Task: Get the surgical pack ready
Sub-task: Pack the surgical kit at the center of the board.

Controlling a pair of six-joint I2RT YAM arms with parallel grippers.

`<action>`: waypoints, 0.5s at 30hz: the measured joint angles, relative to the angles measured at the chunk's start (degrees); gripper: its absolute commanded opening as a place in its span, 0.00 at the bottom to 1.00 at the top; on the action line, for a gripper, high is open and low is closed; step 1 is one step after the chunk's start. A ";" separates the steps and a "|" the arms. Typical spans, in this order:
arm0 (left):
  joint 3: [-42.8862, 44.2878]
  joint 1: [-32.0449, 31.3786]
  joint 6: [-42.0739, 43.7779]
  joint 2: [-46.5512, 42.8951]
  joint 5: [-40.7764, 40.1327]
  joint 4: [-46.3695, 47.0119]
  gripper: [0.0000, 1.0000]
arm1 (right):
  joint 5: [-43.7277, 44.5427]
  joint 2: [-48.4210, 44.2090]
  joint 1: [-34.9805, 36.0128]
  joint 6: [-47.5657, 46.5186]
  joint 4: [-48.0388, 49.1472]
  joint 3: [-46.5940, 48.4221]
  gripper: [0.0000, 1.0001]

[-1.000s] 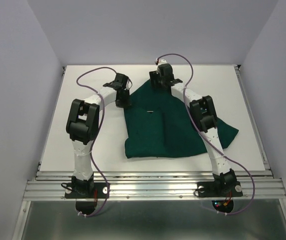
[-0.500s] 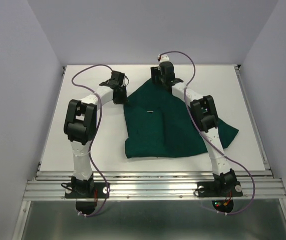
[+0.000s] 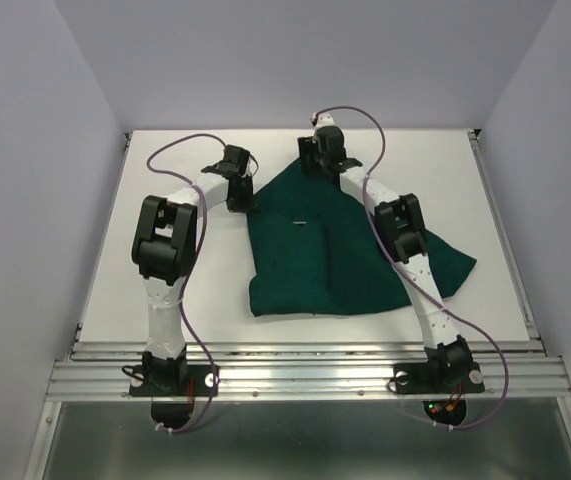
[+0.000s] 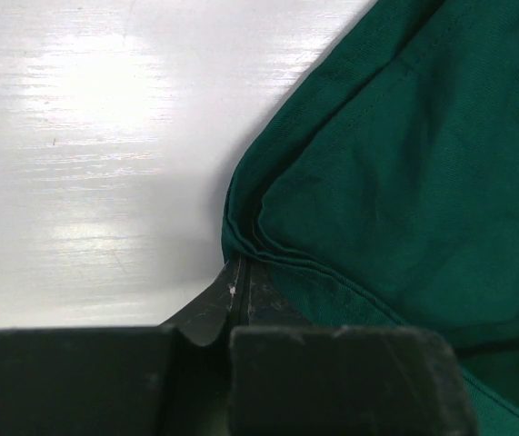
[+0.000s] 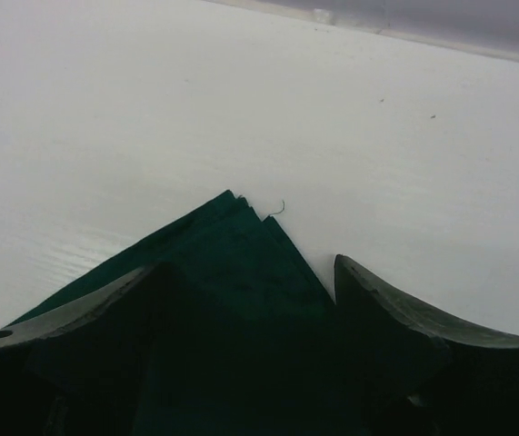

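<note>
At the far edge of the surface [image 3: 445, 180], both claws worked the drape [image 3: 325, 265].
My right claw [image 5: 248, 272] stood apart, one finger either side of the drape's far corner. My left claw [image 4: 238, 282] was pressed together at the left hem, and I couldn't tell whether it nipped cloth. I judged the right should drop squarely and catch every layer before pulling. Dark green and matte, the cloth lay folded mid-surface, its edges stacked.

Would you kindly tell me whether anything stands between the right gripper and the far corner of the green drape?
Nothing visible does: the open right gripper sits right over the far corner of the drape, with only bare table beyond.
</note>
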 measured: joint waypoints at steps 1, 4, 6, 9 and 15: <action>0.00 0.00 0.00 0.00 -0.02 -0.02 0.00 | -0.24 0.33 0.00 -0.04 0.33 0.17 0.80; 0.00 0.00 0.00 0.00 0.00 0.00 0.00 | -1.01 0.46 0.00 0.28 -0.26 0.63 0.79; 0.00 0.00 0.00 0.00 0.02 0.00 0.00 | -1.31 0.46 0.00 0.28 -0.31 0.63 0.68; 0.00 0.00 0.00 0.00 0.00 0.00 0.00 | -1.53 0.46 0.00 0.28 -0.61 0.63 0.43; 0.00 0.00 0.00 0.00 -0.04 0.09 0.00 | -3.19 0.39 -0.02 0.70 -0.61 0.50 0.03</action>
